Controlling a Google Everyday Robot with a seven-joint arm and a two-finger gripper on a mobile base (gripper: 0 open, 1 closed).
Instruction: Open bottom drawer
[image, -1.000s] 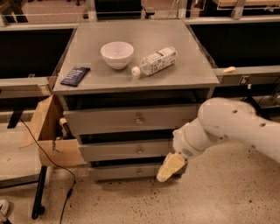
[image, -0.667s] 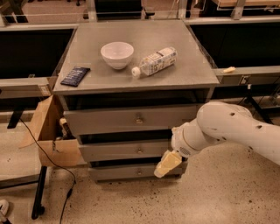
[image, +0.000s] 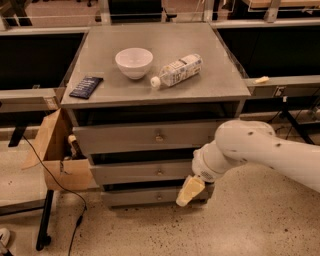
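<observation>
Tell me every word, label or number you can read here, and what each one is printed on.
No text here can be read.
Bottle, lying on the cabinet top: its label carries print, too blurred to read.
Dark packet near the top's left edge: no legible marking.
Bowl: plain white, no lettering.
Gripper, low in front of the bottom drawer, towards its right end: no marking shows.
</observation>
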